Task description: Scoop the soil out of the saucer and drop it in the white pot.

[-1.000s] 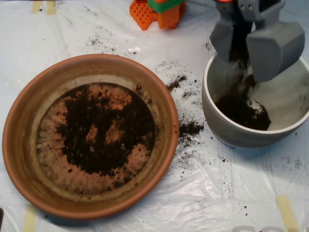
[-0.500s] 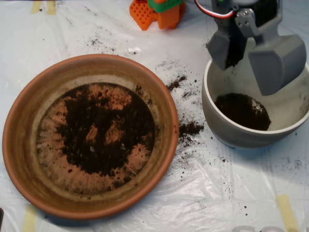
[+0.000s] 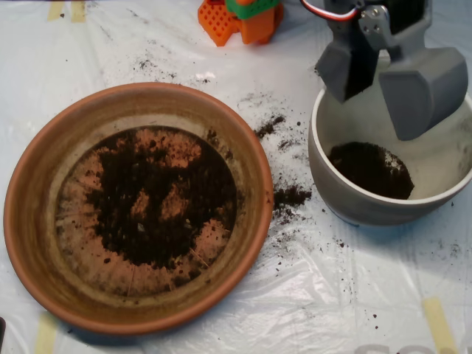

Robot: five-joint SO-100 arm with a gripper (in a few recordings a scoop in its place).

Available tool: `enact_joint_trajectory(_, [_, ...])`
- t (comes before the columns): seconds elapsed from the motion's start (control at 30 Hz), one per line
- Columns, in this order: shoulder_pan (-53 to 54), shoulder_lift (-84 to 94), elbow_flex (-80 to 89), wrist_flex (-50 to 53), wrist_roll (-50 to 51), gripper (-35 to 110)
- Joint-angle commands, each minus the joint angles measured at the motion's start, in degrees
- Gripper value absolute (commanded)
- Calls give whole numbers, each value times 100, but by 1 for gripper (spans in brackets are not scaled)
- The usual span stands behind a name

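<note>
The terracotta saucer lies at the left with dark soil spread thinly over its flat bottom, bare orange patches showing through. At the right stands the white pot, holding a dark heap of soil on its floor. Above the pot's back rim hangs my grey scoop, open, its two shells spread apart with a gap between them. A little soil clings inside the left shell.
Spilled soil crumbs lie on the white plastic sheet between saucer and pot, with more scattered near the back. An orange and green plastic part sits at the top edge. Tape strips mark the sheet's corners.
The soil that was falling from the open scoop has landed in the pot. The scoop has lowered slightly and stays open.
</note>
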Motion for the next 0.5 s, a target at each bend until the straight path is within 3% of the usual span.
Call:
enact_joint_trajectory(0.0, [299,343,-958,-18,202,28])
enact_joint_trajectory(0.3, [1688,519,-1397,105,545,29])
enact_joint_trajectory(0.47, [2417,1292,141,-598,272,30])
